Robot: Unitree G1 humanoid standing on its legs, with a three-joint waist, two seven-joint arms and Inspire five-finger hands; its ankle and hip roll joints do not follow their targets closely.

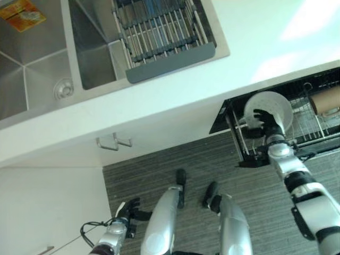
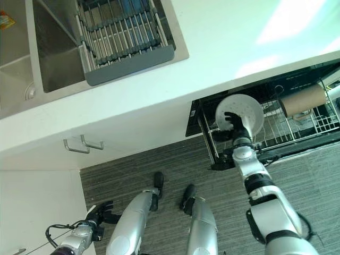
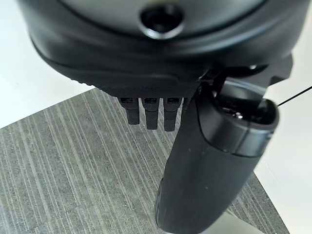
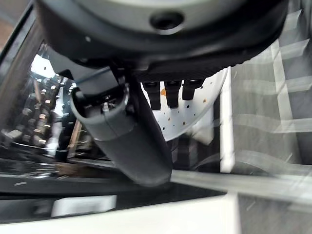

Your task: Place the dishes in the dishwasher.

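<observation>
A white tabletop (image 1: 175,85) holds a steel double sink (image 1: 37,64); below it, white cabinet fronts (image 1: 48,207) meet grey striped carpet (image 1: 159,159).

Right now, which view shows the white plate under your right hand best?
The right eye view: the whole white plate shows, under the open right hand at the dishwasher rack. The left eye view shows much the same. The right wrist view catches only a speckled part behind the fingers.

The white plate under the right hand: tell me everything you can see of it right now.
The white plate is round, pale and speckled with small orange and dark dots in the right wrist view. It is nearly flat, face up, at the wire rack of the pulled-out dishwasher drawer. The right hand is open over it, not gripping it. Whether it rests in the rack is unclear.
</observation>
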